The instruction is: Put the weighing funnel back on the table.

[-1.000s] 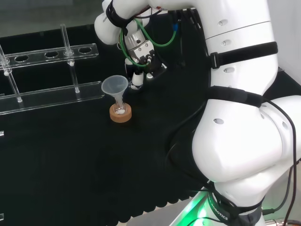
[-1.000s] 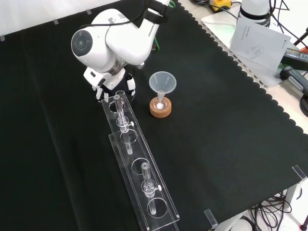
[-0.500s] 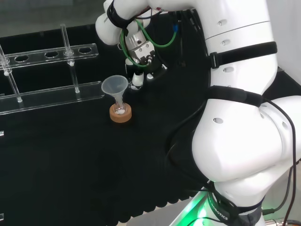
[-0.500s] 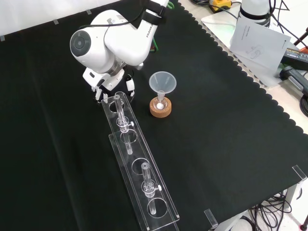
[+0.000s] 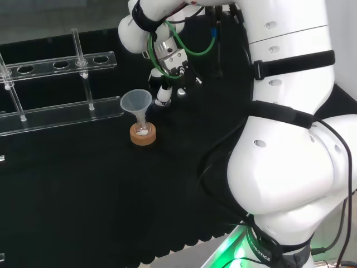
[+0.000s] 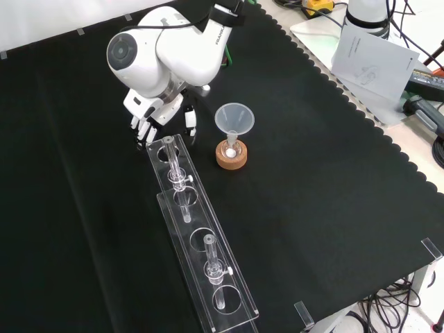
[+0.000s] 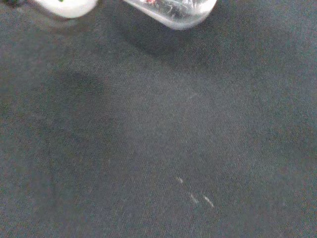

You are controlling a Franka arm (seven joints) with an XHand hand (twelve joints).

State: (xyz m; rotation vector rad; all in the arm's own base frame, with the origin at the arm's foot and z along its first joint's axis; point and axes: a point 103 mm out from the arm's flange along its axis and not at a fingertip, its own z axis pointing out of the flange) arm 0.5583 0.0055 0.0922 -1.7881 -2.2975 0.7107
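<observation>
My hand (image 5: pixel 168 71) hangs over the black cloth just right of the funnel (image 5: pixel 135 101) in the head view, fingers pointing down. In the front view the hand (image 6: pixel 155 116) sticks out under the arm's big white link, beside the far end of the clear rack (image 6: pixel 195 232). In the wrist view a clear rounded piece, the weighing funnel (image 7: pixel 174 12), sits close to the palm beside a white fingertip (image 7: pixel 64 5) and casts a shadow on the cloth below. The fingers are wide open, not curled round it. The funnel (image 6: pixel 234 118) stands in its small flask on a cork ring (image 6: pixel 231 158).
The long clear rack (image 5: pixel 61 111) with upright tubes lies left of the funnel in the head view. Papers and cables (image 6: pixel 374 55) lie beyond the cloth's scalloped edge at the front view's top right. The arm's white links (image 5: pixel 284 151) stand at the head view's right.
The wrist has turned and lifted slightly, so more of the hand shows under the white link in the front view. The funnel, flask and rack have not moved.
</observation>
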